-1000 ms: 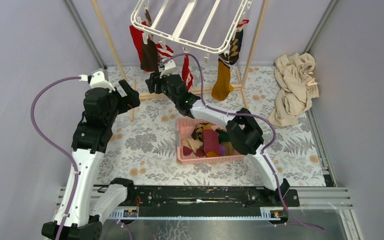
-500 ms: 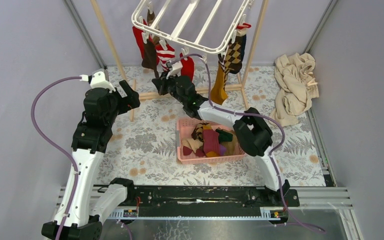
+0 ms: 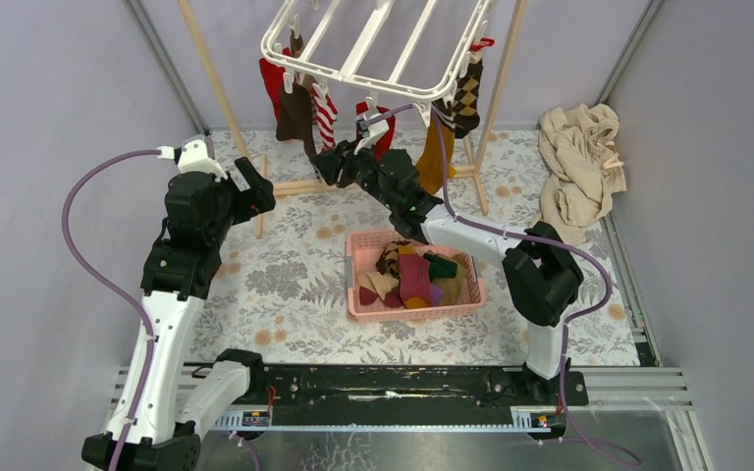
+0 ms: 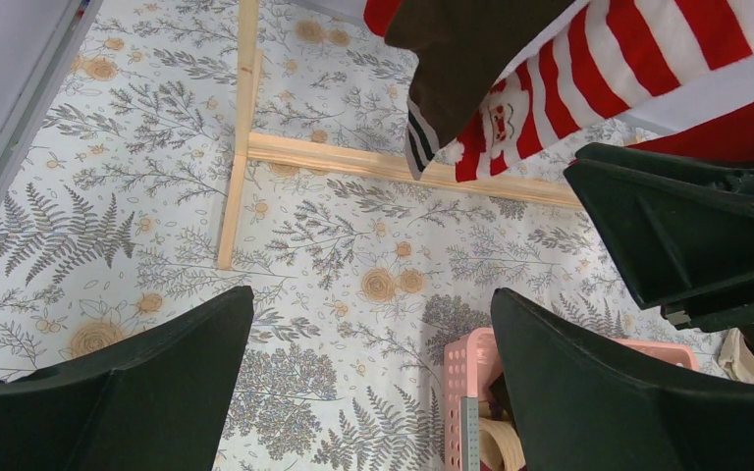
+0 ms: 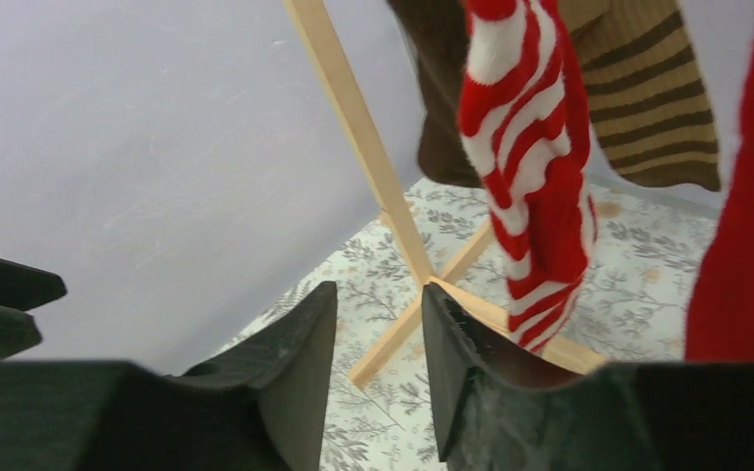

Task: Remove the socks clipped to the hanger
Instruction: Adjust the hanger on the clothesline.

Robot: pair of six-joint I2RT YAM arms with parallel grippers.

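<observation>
Right gripper (image 3: 329, 162) below the clipped socks (image 3: 466, 98)

The hanger (image 3: 371, 44) hangs over the far side of the counter (image 3: 285, 275), socks clipped along its rim. The right gripper's fingers stand a little apart, pinching nothing, near a striped sock (image 5: 525, 177) that hangs beside a brown sock (image 5: 442, 88). The left gripper (image 4: 373, 304), spread wide, hovers well apart at the left. A pink basket (image 3: 363, 294) holds more socks.
</observation>
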